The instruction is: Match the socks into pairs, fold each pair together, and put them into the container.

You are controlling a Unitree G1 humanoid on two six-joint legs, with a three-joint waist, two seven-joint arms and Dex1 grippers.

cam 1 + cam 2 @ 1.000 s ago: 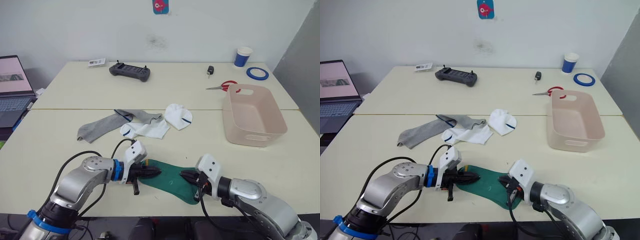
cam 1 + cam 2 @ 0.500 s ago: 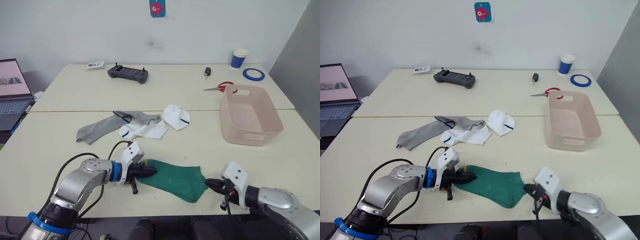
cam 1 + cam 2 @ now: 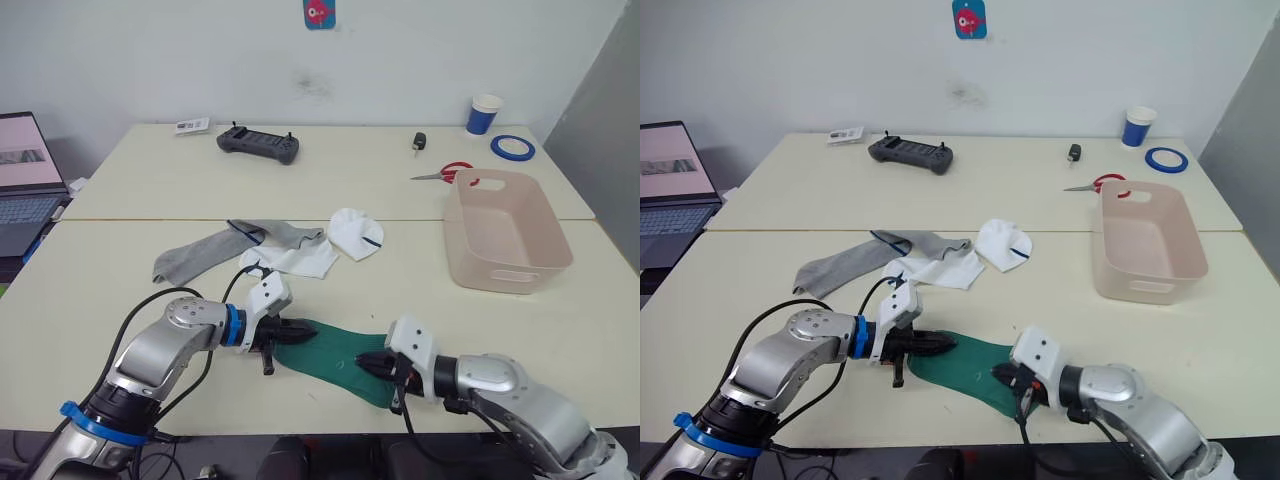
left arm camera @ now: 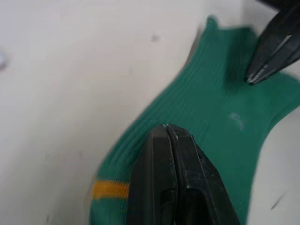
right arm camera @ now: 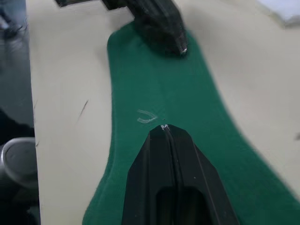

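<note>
Dark green ribbed sock lies flat at lower centre of the head view, long axis running left to lower right, yellow-striped toe leftward. Left gripper pinches the toe end, fingers closed. Right gripper, fingers together, presses on the opposite end; whether it grips the fabric is unclear.

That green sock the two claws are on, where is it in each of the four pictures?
Left eye view: the dark green sock lies near the table's front edge, between the left gripper and the right gripper.
Right eye view: the same spot.
Left wrist view: under the shut fingers.
Right wrist view: beneath the fingers.
Shared landmark: the small white fleck on the sock.
</note>
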